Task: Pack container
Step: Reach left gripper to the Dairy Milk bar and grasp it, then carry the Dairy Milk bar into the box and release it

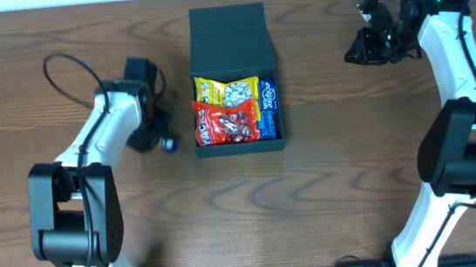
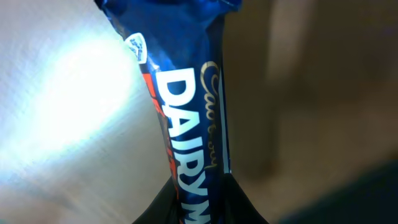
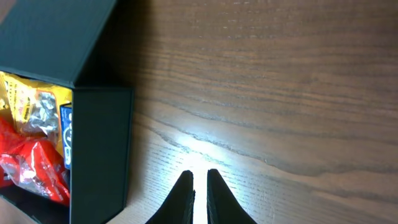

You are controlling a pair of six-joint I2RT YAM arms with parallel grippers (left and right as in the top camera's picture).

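Heads up on what you can't really see; from overhead your left gripper is mostly tucked under its own wrist, and all that pokes out at the tip is a tiny blue speck; the left wrist view is the only one that tells you it's a blue chocolate bar, so close to the lens that top and bottom are cut off, print reading "DAIRY M" before it runs out of shot; the fingers there are just 2 dark wedges at the bottom edge with the bar pinched between them, so that gripper is clamped on the bar; the right side of that view is brown blur

The container sits on the table towards the far edge, between your 2 arms, just right of the left gripper; dark green-black, squarish, lid flipped open on the far side; overhead shows a yellow packet at the back left, a red packet in front of it, a blue packet down the right wall; the blue one's print reads "eclipse"

The right wrist view only catches 1 corner of the container, cut off at the left edge; but it shows what overhead can't: your right gripper has its tips nearly together, a thin slit between, nothing in it, above bare wood off to the container's side
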